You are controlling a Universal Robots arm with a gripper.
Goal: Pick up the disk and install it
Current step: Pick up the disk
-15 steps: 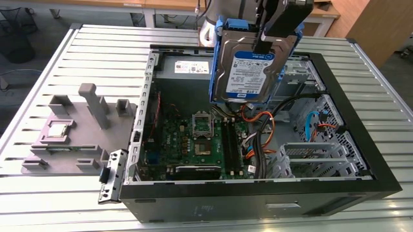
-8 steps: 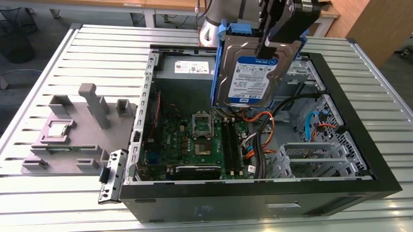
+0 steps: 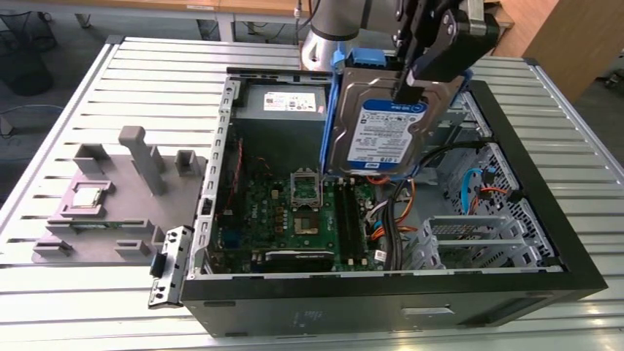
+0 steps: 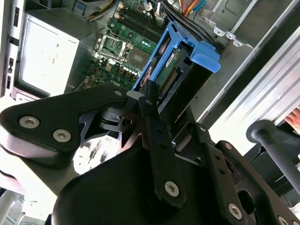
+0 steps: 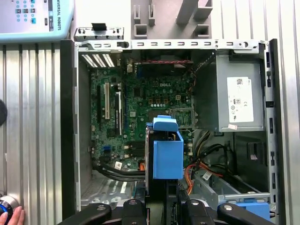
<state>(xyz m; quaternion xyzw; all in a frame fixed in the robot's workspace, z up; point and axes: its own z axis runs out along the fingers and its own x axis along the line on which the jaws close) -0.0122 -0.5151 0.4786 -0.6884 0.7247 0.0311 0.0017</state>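
Exterior view: the gripper (image 3: 405, 93) is clamped on the upper edge of the disk (image 3: 382, 128). The disk hangs upright in the air above the open case (image 3: 390, 289), label facing the camera, blue carrier along its edges. Below it lies the motherboard (image 3: 302, 212). The metal drive bay (image 3: 468, 234) sits toward the exterior view's right. The case stands on the slatted desk (image 3: 98, 307), and a grey fixture (image 3: 107, 190) lies beside it on the exterior view's left. In the first wrist view a hand (image 5: 11, 216) shows over the desk, well apart from the case.
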